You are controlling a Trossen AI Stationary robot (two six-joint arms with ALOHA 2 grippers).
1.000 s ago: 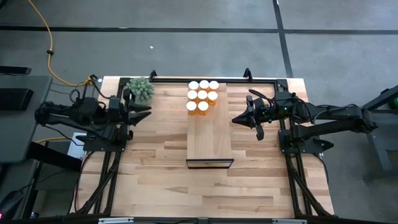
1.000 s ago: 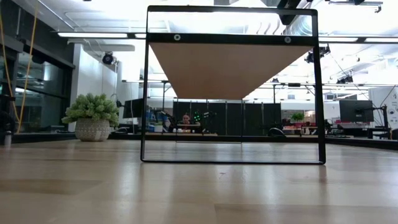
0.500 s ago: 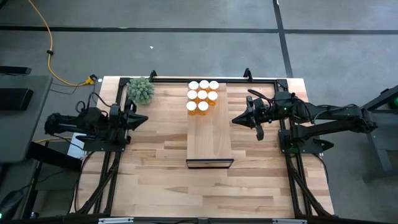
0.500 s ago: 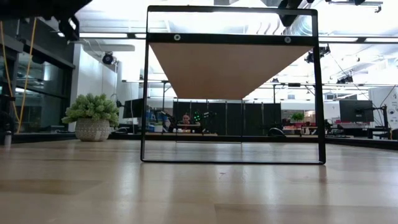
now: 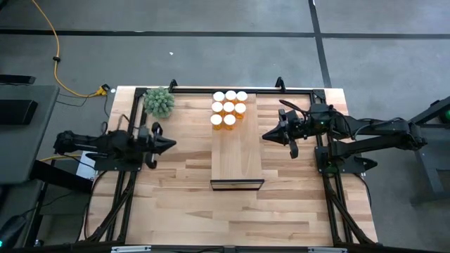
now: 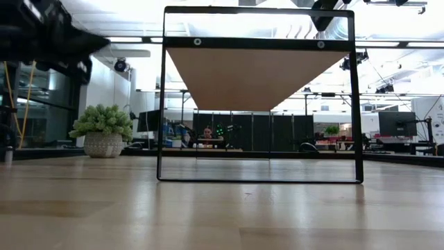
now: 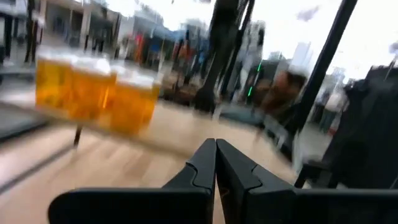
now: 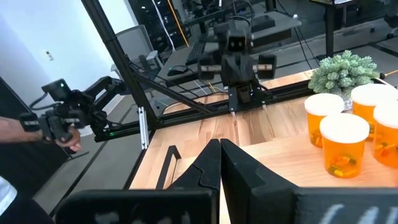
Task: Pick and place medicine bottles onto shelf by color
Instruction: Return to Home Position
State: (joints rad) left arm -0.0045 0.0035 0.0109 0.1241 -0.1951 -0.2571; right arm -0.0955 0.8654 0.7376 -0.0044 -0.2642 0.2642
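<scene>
Eight medicine bottles [image 5: 228, 107], high view: upright, white caps up, long axes vertical, packed in three short rows at the far end of the shelf [image 5: 237, 154], whose own long axis runs from the near side of the table [image 5: 176, 197] to its far side. Left arm [image 5: 98, 143] lies stretched low over the table's left edge, left gripper [image 5: 172, 144] aimed at the shelf and well apart from it; plant [image 5: 159, 102] stands beyond it at the far left corner. Right arm [image 5: 373, 131] reaches in from the opposite side, right gripper [image 5: 265, 135] near the shelf's right edge, touching nothing. Low view: I see the shelf's dark end frame and the board's underside, with the bottles hidden above it; plant at left; a blurred dark arm at upper left; a person [image 6: 207, 133] seated far behind. Left wrist view: I read the fingers as pressed together with nothing between them; bottles show as blurred orange ahead. Right wrist view: fingers likewise pressed together and empty; bottles and plant ahead, left arm across the table.
</scene>
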